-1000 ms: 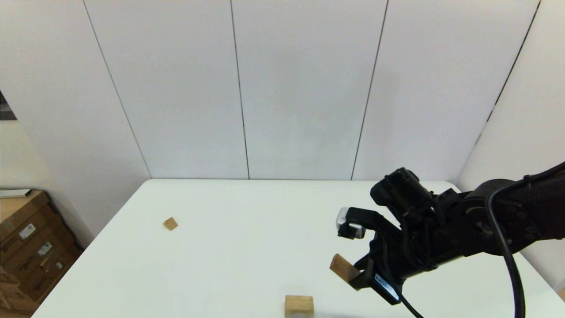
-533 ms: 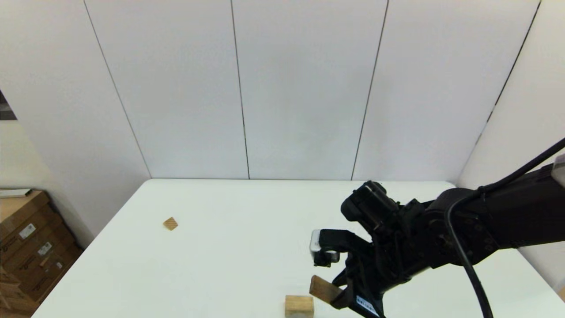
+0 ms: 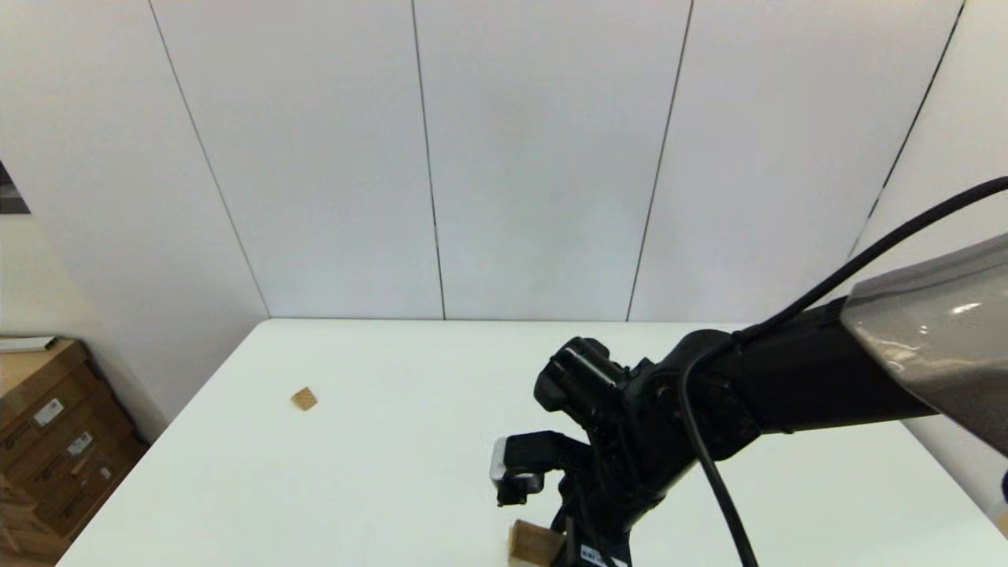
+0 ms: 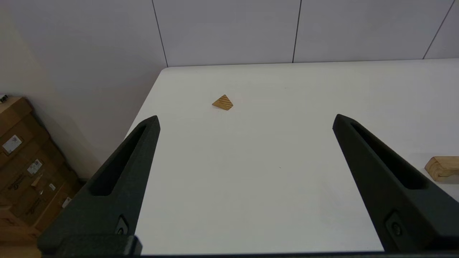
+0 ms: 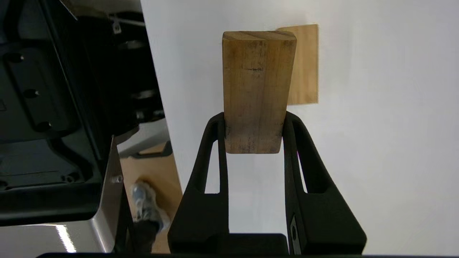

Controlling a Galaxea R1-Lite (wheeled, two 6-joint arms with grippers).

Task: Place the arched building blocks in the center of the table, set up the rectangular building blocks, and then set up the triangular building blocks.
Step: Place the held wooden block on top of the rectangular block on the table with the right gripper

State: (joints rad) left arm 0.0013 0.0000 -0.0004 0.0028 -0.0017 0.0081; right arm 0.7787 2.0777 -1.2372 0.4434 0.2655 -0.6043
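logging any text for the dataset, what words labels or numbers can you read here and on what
No text here can be read.
White sticker on the right gripper: print too small to read.
Labels on the cardboard boxes beside the table: too small and blurred.
The brown slab held by the right gripper, the pale block and the wedge: no markings.

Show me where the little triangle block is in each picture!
Head view: the triangular block lies on the table's left side, toward the far edge.
Left wrist view: it lies near the table's far left corner.
Right wrist view: not in it; only the right gripper shows, holding the rectangular block.
Shared landmark: the white table is in all three; the cardboard boxes also show in the left wrist view.
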